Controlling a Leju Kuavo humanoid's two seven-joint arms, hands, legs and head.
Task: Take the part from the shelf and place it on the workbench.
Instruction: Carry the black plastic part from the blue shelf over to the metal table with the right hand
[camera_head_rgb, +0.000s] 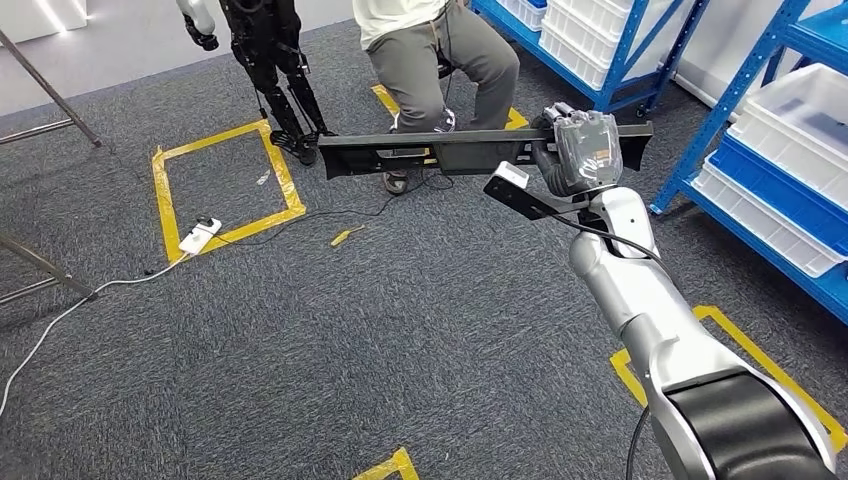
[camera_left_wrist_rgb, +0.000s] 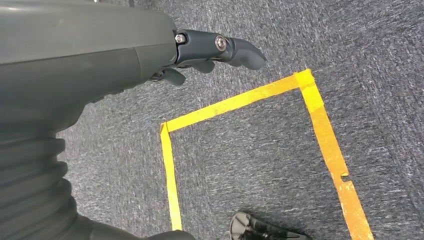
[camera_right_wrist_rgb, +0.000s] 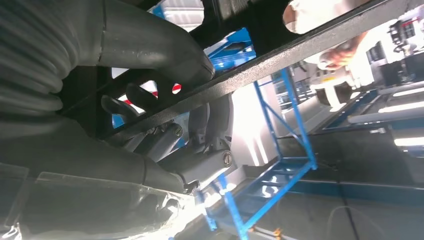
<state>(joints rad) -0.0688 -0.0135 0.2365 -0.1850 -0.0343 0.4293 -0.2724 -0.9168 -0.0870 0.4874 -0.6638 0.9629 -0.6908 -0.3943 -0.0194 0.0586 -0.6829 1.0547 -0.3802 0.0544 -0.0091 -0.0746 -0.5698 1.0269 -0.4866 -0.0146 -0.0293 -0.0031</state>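
A long black part (camera_head_rgb: 440, 150), a flat bar with cut-outs, hangs level above the carpet in the head view. My right hand (camera_head_rgb: 580, 150) grips it near its right end, arm stretched forward. In the right wrist view the same black part (camera_right_wrist_rgb: 310, 42) crosses the picture, with the thumb and fingers (camera_right_wrist_rgb: 165, 55) wrapped round it. My left hand (camera_left_wrist_rgb: 205, 52) hangs over the carpet in the left wrist view, holding nothing, its fingers loosely curled.
A seated person (camera_head_rgb: 440, 60) in grey trousers is straight ahead behind the bar. Blue shelving (camera_head_rgb: 740, 110) with white bins (camera_head_rgb: 800, 120) stands on the right. Another robot's dark legs (camera_head_rgb: 275, 80), yellow floor tape (camera_head_rgb: 225, 190), a power strip (camera_head_rgb: 200, 236) and a cable lie to the left.
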